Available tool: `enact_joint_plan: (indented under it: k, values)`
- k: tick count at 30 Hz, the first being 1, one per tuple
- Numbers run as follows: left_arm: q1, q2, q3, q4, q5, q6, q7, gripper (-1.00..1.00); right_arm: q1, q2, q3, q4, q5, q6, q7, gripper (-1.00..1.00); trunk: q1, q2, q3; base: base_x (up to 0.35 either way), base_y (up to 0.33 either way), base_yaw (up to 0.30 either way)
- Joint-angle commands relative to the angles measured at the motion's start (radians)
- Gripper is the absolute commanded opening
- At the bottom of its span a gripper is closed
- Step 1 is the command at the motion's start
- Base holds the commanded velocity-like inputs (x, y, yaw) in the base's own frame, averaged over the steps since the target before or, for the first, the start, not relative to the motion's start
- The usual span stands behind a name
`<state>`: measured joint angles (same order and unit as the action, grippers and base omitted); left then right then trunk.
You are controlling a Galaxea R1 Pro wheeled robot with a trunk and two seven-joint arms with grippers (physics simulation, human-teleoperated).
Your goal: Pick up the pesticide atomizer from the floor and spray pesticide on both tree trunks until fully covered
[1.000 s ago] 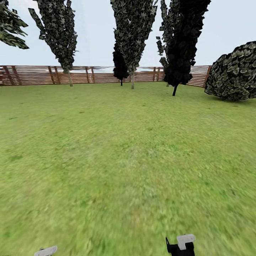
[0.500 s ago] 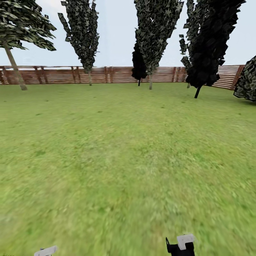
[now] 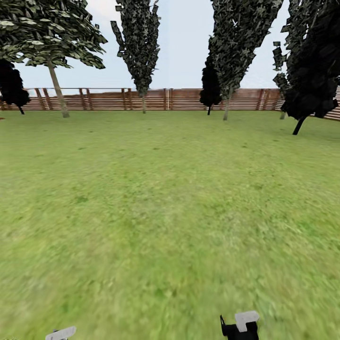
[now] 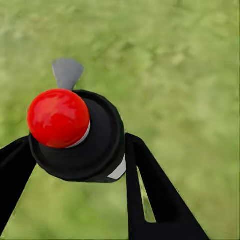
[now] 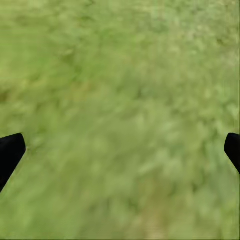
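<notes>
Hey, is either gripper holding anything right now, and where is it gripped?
The left gripper holds the pesticide atomizer, its fingers clamped on the dark body below the red top. The right gripper is open over grass, holding nothing.

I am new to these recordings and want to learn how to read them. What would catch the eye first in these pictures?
In the left wrist view, a dark bottle with a shiny red top sits between the black fingers of the left gripper, above blurry grass. In the head view, a wide green lawn runs to a reddish-brown fence, where a tall tree with a bare pale trunk stands at the left.
</notes>
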<state>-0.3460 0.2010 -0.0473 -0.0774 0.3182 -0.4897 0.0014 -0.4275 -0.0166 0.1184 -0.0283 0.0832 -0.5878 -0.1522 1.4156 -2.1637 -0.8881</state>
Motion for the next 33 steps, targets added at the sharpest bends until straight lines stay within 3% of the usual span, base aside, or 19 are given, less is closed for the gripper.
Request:
enact_joint_plan:
  k: [1,10,16,33]
  values:
    - [-0.001,0.000,-0.005,0.001,0.005,-0.003,0.000,-1.00,-0.001,0.000,0.006,0.001,0.009,-0.001,-0.010,1.00,0.000,0.000,-0.001,0.282,0.205,0.285]
    - [-0.001,0.001,-0.005,0.001,0.008,-0.003,0.001,-1.00,-0.001,0.000,0.005,0.001,0.009,-0.001,-0.010,1.00,0.000,0.000,-0.001,0.282,0.205,0.285]
    - [-0.001,0.005,-0.005,0.002,0.044,-0.003,0.000,-1.00,-0.001,0.000,0.005,0.001,0.009,-0.001,-0.010,1.00,0.000,0.000,-0.001,0.282,0.205,0.285]
    - [-0.001,0.002,-0.005,0.002,0.045,-0.003,0.000,-1.00,-0.001,0.000,0.006,0.001,0.009,-0.001,-0.010,1.00,0.000,0.000,-0.001,0.282,0.198,0.285]
